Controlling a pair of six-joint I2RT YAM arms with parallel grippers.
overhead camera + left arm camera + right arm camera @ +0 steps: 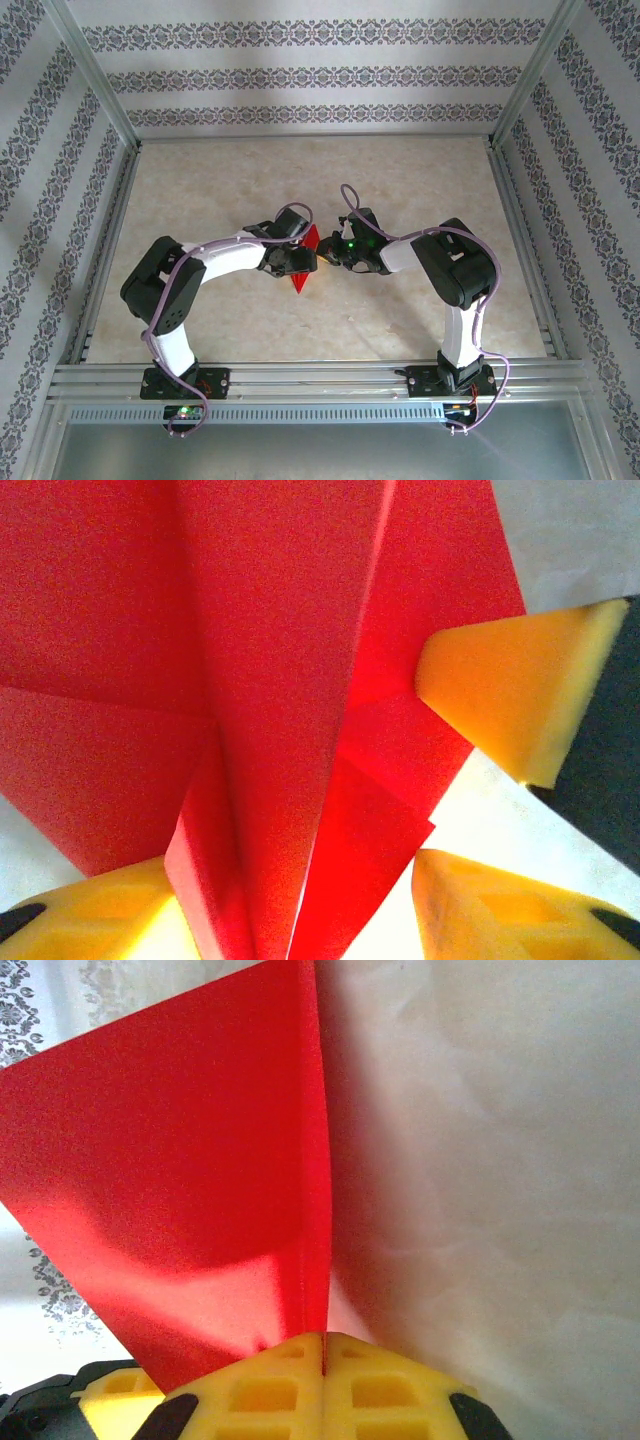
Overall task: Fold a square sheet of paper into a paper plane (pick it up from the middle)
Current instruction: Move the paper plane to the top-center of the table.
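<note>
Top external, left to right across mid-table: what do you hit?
Left arm's black elbow joint → left gripper → bright red folded paper sheet → right gripper → right arm's black elbow joint.

Pale beige marbled tabletop [230, 170]

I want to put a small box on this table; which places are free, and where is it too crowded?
Crowded: the centre, where the left gripper and right gripper meet at the red paper. Free: the wide far strip of the table beyond them, up to the back wall, and the near patch between the left base and right base.
</note>
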